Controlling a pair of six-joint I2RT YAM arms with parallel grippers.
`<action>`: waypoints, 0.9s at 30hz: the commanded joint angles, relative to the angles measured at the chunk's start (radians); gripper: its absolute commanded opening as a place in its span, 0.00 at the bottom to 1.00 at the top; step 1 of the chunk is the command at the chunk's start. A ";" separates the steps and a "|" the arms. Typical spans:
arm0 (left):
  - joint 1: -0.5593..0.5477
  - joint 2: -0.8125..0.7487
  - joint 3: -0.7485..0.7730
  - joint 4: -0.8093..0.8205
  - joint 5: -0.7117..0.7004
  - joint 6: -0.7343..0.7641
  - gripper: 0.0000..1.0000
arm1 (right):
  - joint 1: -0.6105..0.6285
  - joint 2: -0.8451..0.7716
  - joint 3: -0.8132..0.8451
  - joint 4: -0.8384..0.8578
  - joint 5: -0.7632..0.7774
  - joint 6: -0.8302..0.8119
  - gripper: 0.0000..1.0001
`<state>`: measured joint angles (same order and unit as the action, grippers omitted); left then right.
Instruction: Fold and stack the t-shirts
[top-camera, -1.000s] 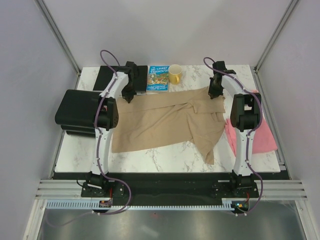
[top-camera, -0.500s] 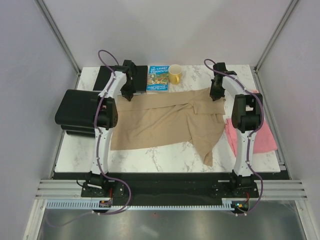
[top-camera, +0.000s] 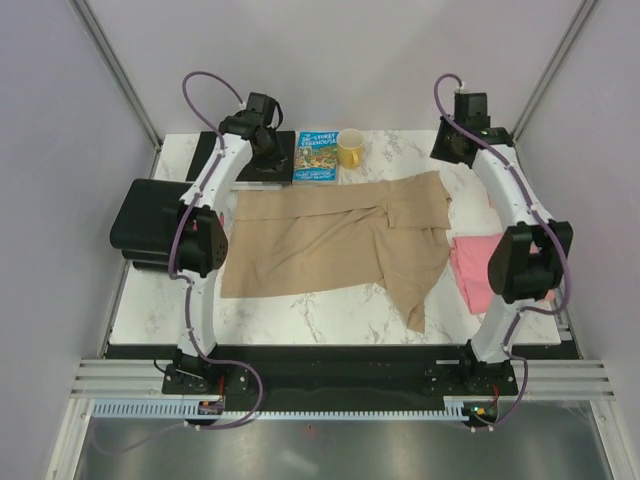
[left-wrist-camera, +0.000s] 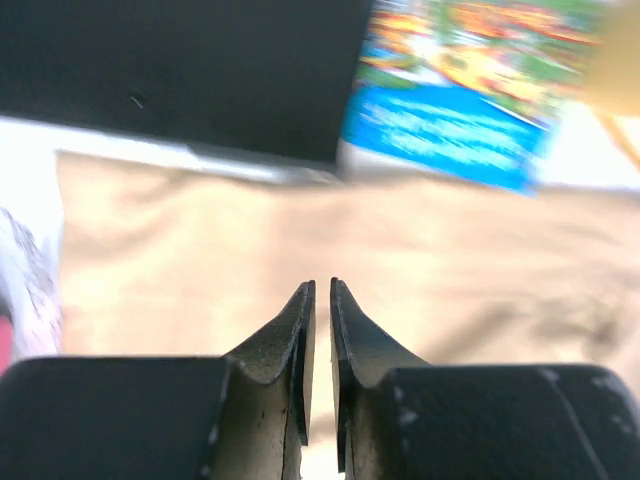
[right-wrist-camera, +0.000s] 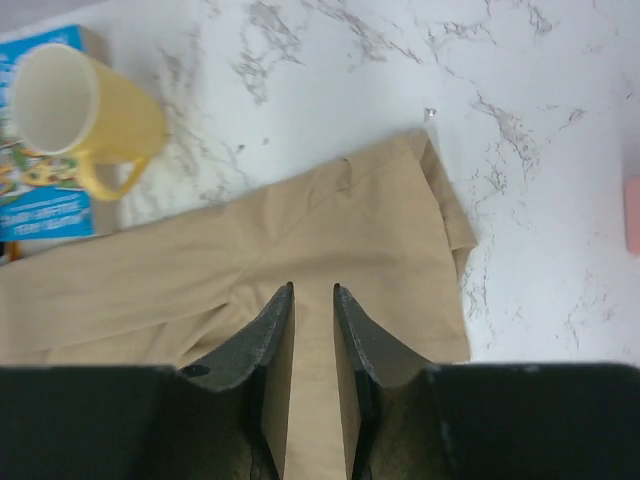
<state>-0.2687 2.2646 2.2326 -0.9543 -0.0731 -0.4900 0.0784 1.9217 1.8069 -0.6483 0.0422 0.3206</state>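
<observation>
The job is at an early stage. The tan shirt (top-camera: 335, 245) lies across the middle of the table (top-camera: 300, 320), mostly flat but not yet a neat packet. Its left part is a smooth, broad panel. Its right part is doubled over in loose creases, and a narrow tail trails toward the near edge. The pink shirt (top-camera: 468, 270) lies flat at the table's right edge, partly hidden by the right arm and folded as far as can be seen. Nothing is stacked. I judge that all the tidy folds on the tan shirt, and the stacking, are still to do.

Neither gripper holds anything. The left gripper (top-camera: 270, 150) hangs above the shirt's far-left edge with its fingers drawn almost together, only a thin slit between them. The right gripper (top-camera: 455, 140) is high over the far-right corner, its fingers parted a little with bare cloth showing between them.

The tan cloth looks thin and limp, matte, with soft ridges at the overlap and a hemmed corner in the right wrist view. The left wrist view is blurred, so the weave there cannot be read. The tabletop is hard white marble with grey veins. A glossy book (top-camera: 318, 157) and a smooth yellow mug (top-camera: 351, 148) sit just beyond the shirt, and a rounded black box (top-camera: 150, 225) sits at the left.
</observation>
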 joint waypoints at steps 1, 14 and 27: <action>-0.070 -0.224 -0.141 0.040 0.051 -0.094 0.18 | 0.021 -0.193 -0.153 0.042 -0.090 0.037 0.29; -0.107 -0.730 -0.871 0.114 0.142 -0.088 0.18 | 0.308 -0.602 -0.707 -0.168 -0.107 0.015 0.38; -0.115 -0.783 -1.031 0.134 0.196 -0.033 0.17 | 0.448 -0.682 -0.860 -0.342 -0.091 0.084 0.43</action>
<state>-0.3794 1.5322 1.2259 -0.8543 0.1059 -0.5514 0.5125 1.2472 0.9638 -0.9119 -0.0658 0.3565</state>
